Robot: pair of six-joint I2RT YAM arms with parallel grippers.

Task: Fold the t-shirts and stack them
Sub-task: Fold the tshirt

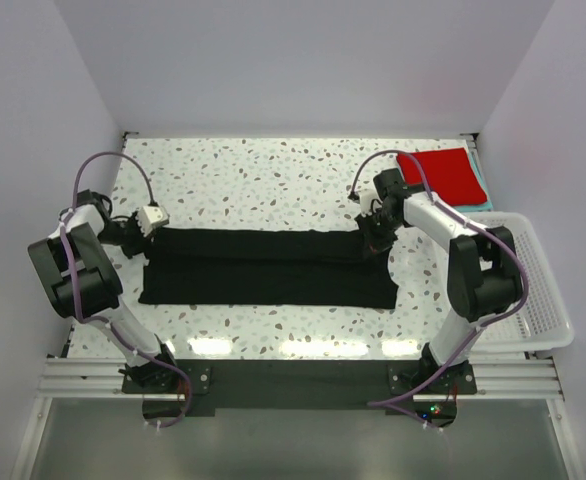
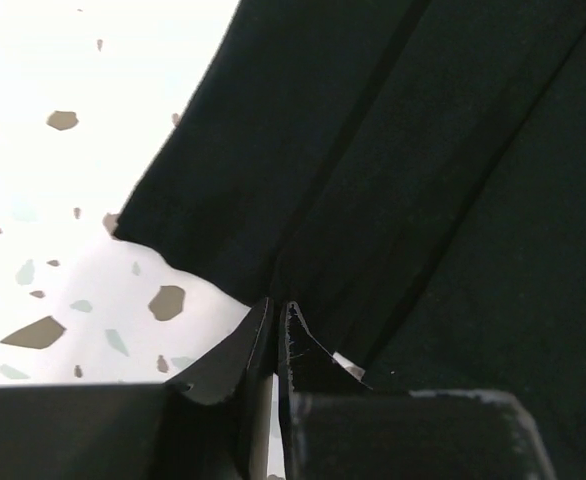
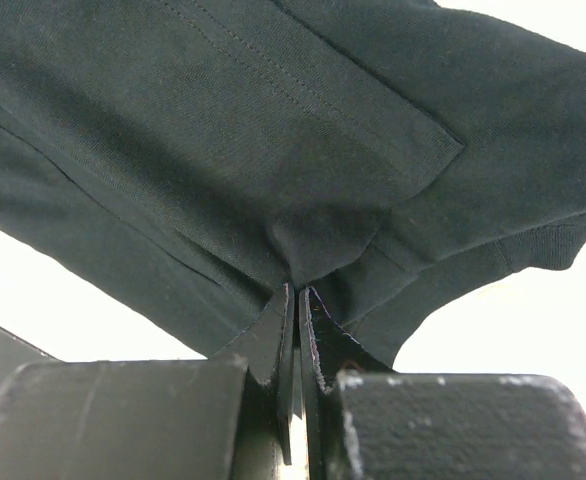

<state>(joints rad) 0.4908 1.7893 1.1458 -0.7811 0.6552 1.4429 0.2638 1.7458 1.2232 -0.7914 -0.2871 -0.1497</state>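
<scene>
Black t-shirt point(image 1: 268, 268) lies across the table point(image 1: 273, 170) as a long band running left to right. The left gripper point(image 1: 156, 228) and right gripper point(image 1: 375, 238) each pinch the far corner at their own end, jaws closed tight on cloth, neither nearer, likely for a shared fold.

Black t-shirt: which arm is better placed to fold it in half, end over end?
Probably the left. Each gripper pinches one end of the black t-shirt; the left gripper could carry its end over to the right gripper, which sits nearer the red t-shirt.
</scene>
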